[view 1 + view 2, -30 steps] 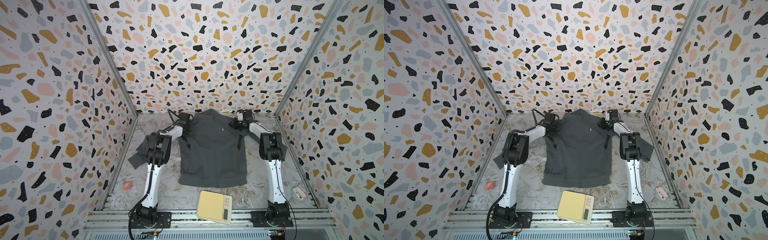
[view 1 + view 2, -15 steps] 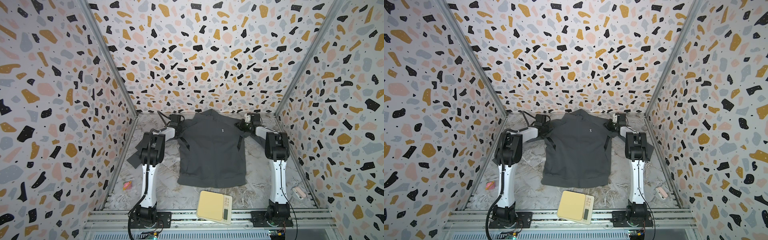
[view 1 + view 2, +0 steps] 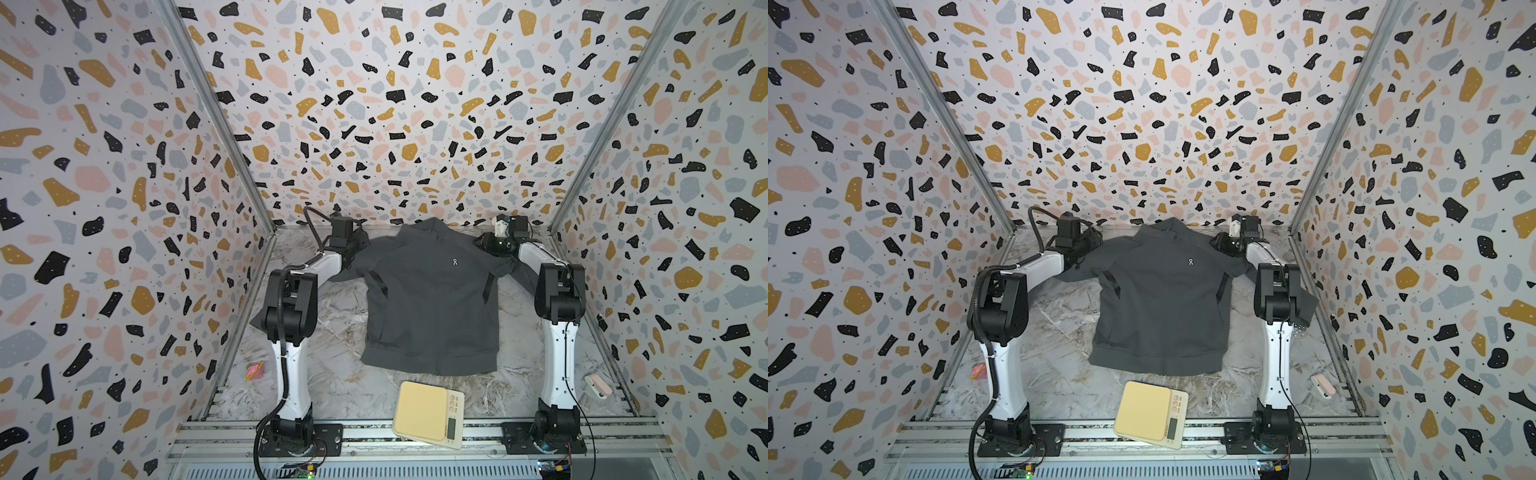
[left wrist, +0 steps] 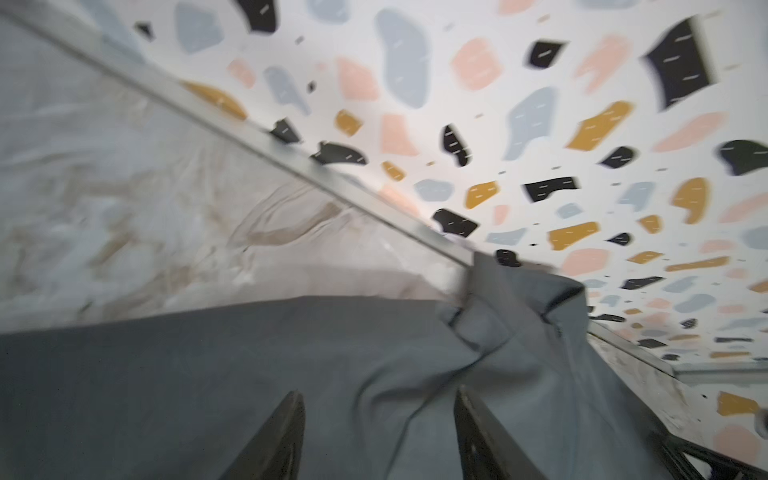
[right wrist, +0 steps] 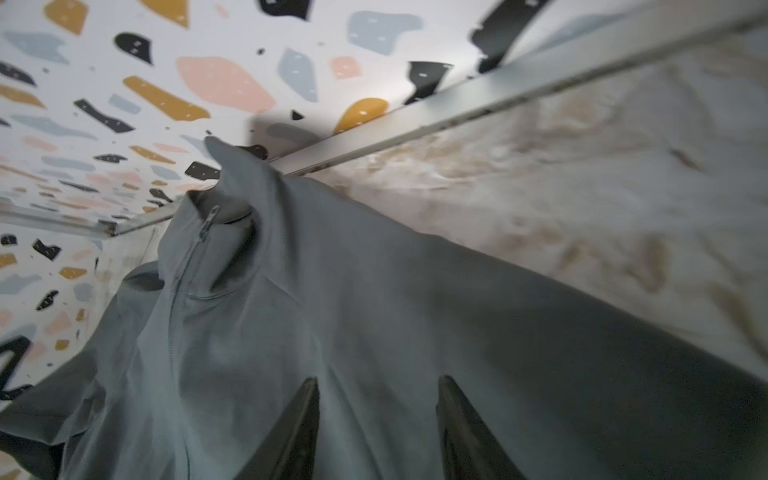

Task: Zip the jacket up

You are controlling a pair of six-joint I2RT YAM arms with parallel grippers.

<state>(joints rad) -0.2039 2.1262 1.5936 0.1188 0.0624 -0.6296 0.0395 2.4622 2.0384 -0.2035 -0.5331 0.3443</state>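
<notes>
The dark grey jacket (image 3: pixel 432 299) (image 3: pixel 1163 299) lies flat, front up, in the middle of the table, collar toward the back wall, sleeves spread sideways under both arms. Its front zip looks closed up to the collar; the zip pull (image 5: pixel 210 220) sits near the collar top. My left gripper (image 3: pixel 357 245) (image 4: pixel 378 395) is at the jacket's left shoulder, open, with creased fabric (image 4: pixel 249 365) below its fingers. At the right shoulder my right gripper (image 3: pixel 488 243) (image 5: pixel 376 380) stands open over the cloth (image 5: pixel 415 299).
A cream kitchen scale (image 3: pixel 428 409) sits at the front edge just below the jacket's hem. A small pink object (image 3: pixel 254 370) lies by the left wall and a pink-white one (image 3: pixel 598 384) by the right wall. The back wall stands close behind both grippers.
Both grippers, shut on the shoulders a second ago, moved outward and toward the back, spreading the jacket, and have now opened.
</notes>
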